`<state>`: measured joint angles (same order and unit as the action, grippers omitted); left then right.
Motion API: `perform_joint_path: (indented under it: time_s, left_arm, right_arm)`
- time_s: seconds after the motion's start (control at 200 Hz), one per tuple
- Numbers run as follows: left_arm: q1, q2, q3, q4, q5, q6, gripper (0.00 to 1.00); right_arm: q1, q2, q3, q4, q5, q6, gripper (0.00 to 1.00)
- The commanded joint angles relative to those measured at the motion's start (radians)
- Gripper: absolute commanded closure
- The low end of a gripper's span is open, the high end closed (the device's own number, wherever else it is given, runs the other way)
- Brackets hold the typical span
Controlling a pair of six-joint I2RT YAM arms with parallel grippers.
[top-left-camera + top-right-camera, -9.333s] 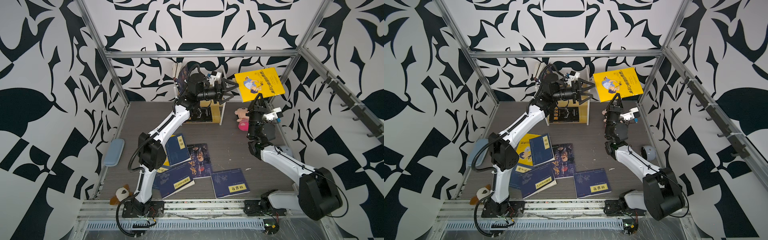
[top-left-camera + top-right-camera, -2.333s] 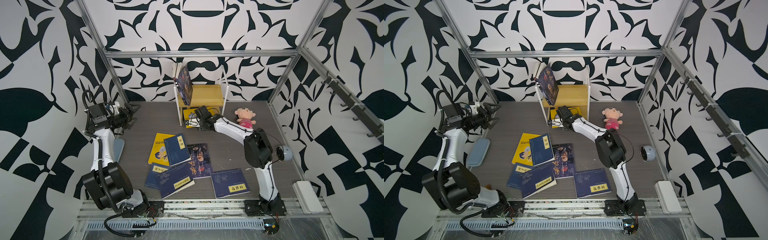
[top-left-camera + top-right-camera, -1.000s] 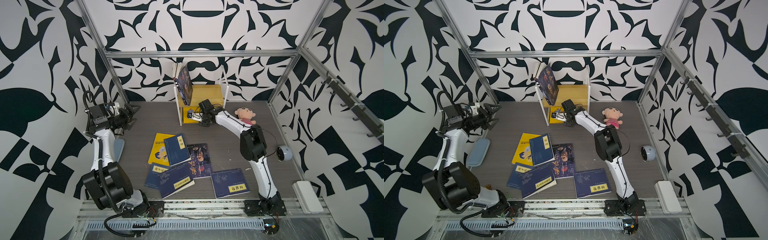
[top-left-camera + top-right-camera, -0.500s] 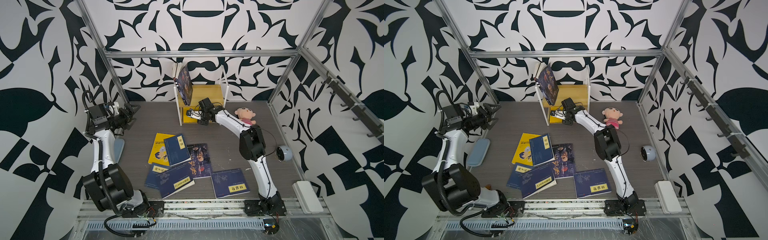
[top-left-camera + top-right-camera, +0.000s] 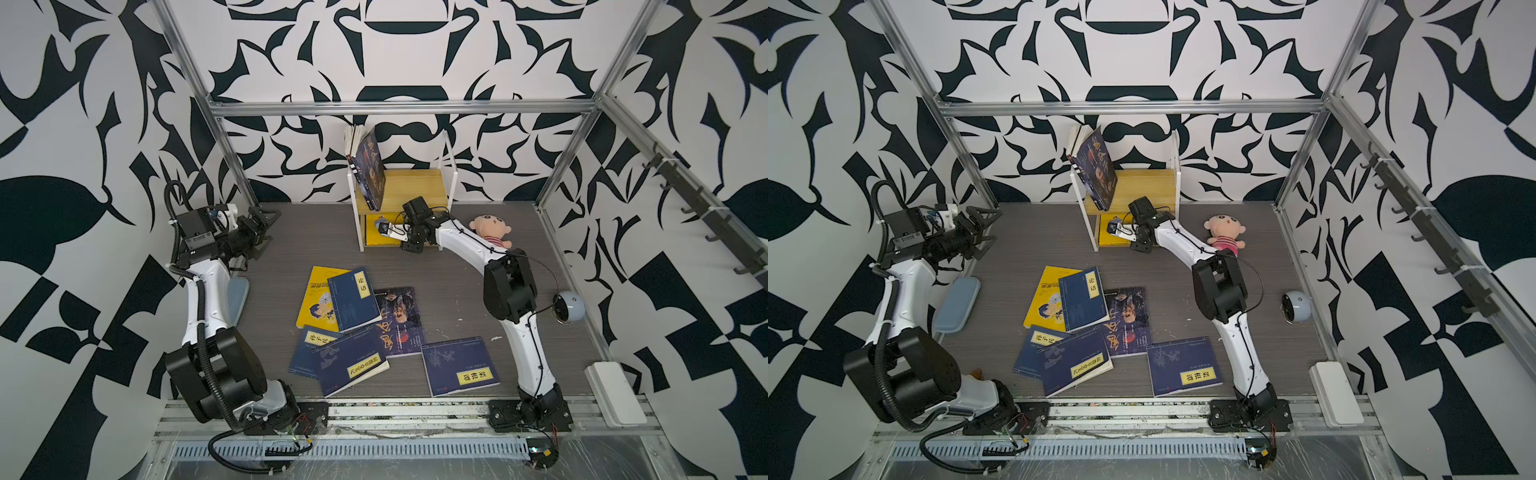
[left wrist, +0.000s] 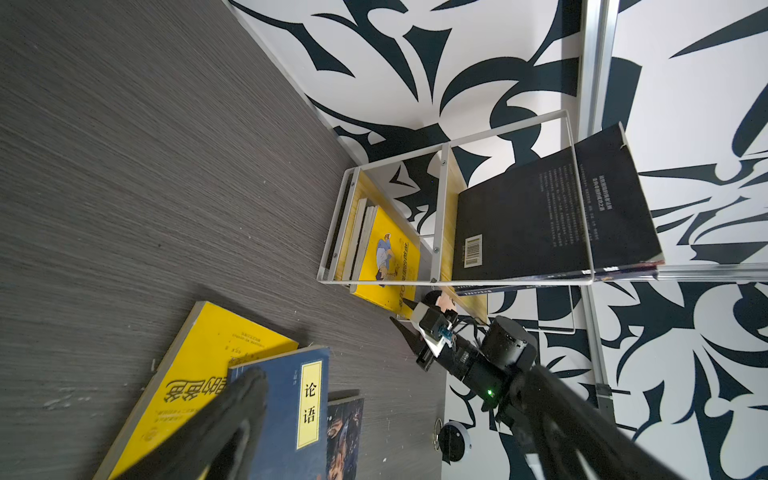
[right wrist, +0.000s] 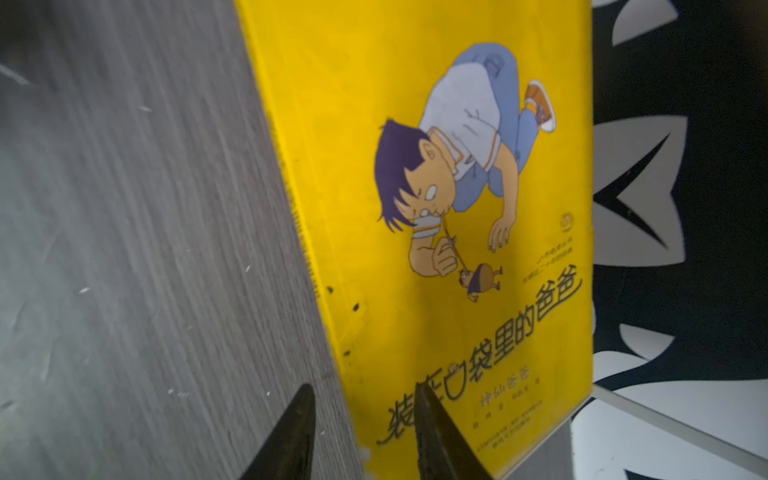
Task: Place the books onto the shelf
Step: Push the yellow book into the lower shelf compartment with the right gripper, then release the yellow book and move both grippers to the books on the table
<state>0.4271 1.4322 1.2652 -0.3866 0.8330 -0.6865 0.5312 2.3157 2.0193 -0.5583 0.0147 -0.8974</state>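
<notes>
The shelf point(image 5: 415, 187) point(image 5: 1142, 183) point(image 6: 444, 199) stands at the back wall. Dark books point(image 5: 370, 166) lean on its upper tier. A yellow cartoon book point(image 7: 415, 208) point(image 6: 388, 257) point(image 5: 371, 235) sits in the lower tier, its near end past the frame. My right gripper point(image 7: 362, 390) point(image 5: 377, 227) point(image 5: 1111, 227) is at that end, open; one finger is over the cover and one over the table. Several books point(image 5: 353, 299) point(image 5: 1079, 299) lie in the middle of the floor. My left gripper point(image 5: 268, 228) point(image 5: 990, 228) point(image 6: 395, 374) hangs open and empty at the left rear.
A pink plush doll point(image 5: 490, 228) lies right of the shelf, close to the right arm. A round grey-blue object point(image 5: 567, 307) and a white box point(image 5: 615, 390) sit along the right wall. A blue-grey case point(image 5: 957, 305) lies by the left arm.
The yellow book that my right gripper held in the air is now in the lower tier. The left arm has drawn back from the shelf. In the last second the right gripper barely shifted.
</notes>
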Motion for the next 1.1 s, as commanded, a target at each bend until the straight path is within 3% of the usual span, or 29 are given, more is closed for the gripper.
perform_joint_path:
  time_s: [0.0, 0.235, 0.35, 0.67, 0.87, 1.095]
  left_arm:
    - [0.001, -0.019, -0.022, -0.006, -0.002, 0.018, 0.0]
    - [0.001, -0.016, -0.024, -0.008, -0.005, 0.021, 0.0]
    - [0.001, -0.015, -0.024, -0.008, -0.006, 0.024, 0.0]
    - [-0.04, -0.003, -0.022, -0.08, -0.038, 0.114, 0.0]
    - [-0.106, 0.031, -0.026, -0.196, -0.092, 0.192, 0.0]
    - [-0.21, 0.045, -0.176, -0.189, -0.113, 0.213, 0.0]
  right_arm:
    - [-0.004, 0.012, 0.061, 0.022, -0.004, 0.018, 0.63]
    - [0.004, 0.04, 0.107, 0.029, -0.021, 0.032, 0.75]
    - [0.007, 0.045, 0.116, 0.031, -0.024, 0.031, 0.76]
    - [0.029, -0.099, 0.03, -0.031, -0.059, 0.082, 0.54]
    - [0.055, -0.323, -0.241, 0.084, -0.088, 0.255, 0.47]
    - [0.134, -0.503, -0.504, 0.242, -0.077, 0.613, 0.42]
